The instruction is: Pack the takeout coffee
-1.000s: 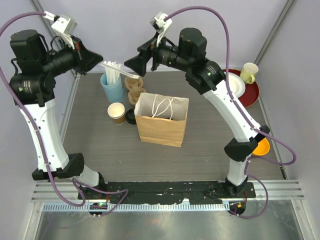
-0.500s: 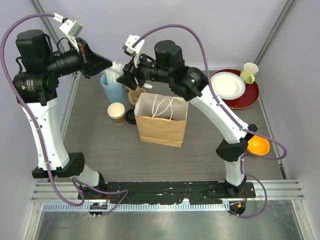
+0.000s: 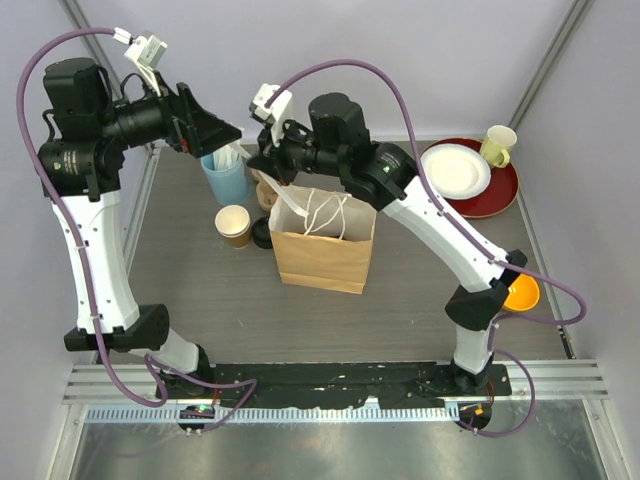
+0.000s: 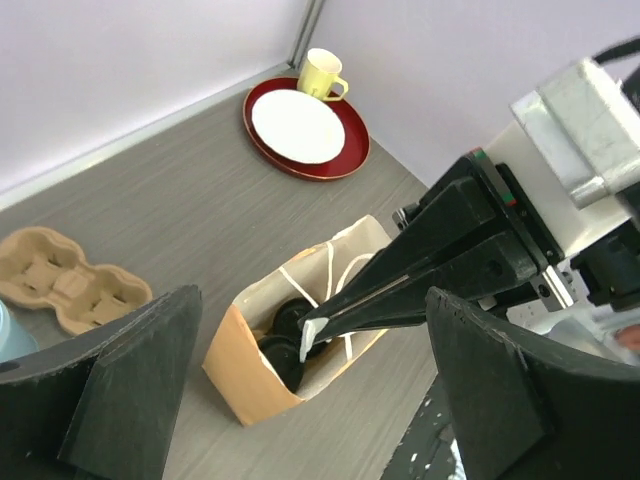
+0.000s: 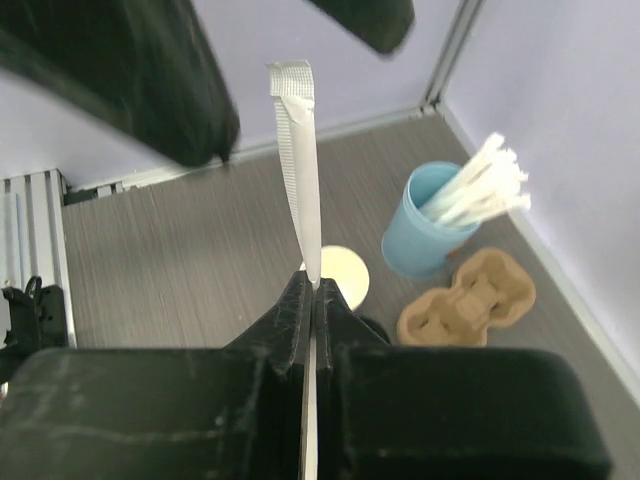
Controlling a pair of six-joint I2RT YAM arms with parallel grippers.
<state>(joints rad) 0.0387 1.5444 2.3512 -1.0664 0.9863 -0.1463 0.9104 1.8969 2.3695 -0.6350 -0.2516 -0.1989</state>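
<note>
Two takeout coffee cups with black lids [image 4: 290,320] stand inside the open brown paper bag [image 3: 322,250], seen in the left wrist view. My right gripper [image 5: 312,285] is shut on a paper-wrapped white straw [image 5: 300,170], high above the bag's back left corner [image 3: 258,165]. The straw's free end sticks out between the fingers of my left gripper [image 3: 215,135], which is open and apart from it. An unlidded kraft cup [image 3: 234,225] and a loose black lid [image 3: 262,235] sit on the table left of the bag.
A light-blue cup of straws [image 3: 225,180] and a cardboard cup carrier [image 5: 470,300] stand behind the bag. At the back right is a red tray [image 3: 505,188] with a white plate [image 3: 455,170] and a yellow mug [image 3: 498,145]. An orange bowl [image 3: 520,293] is beside the right arm.
The right gripper swung left to the straw and shut on it. The left gripper, which held the straw, has opened and let it go.
</note>
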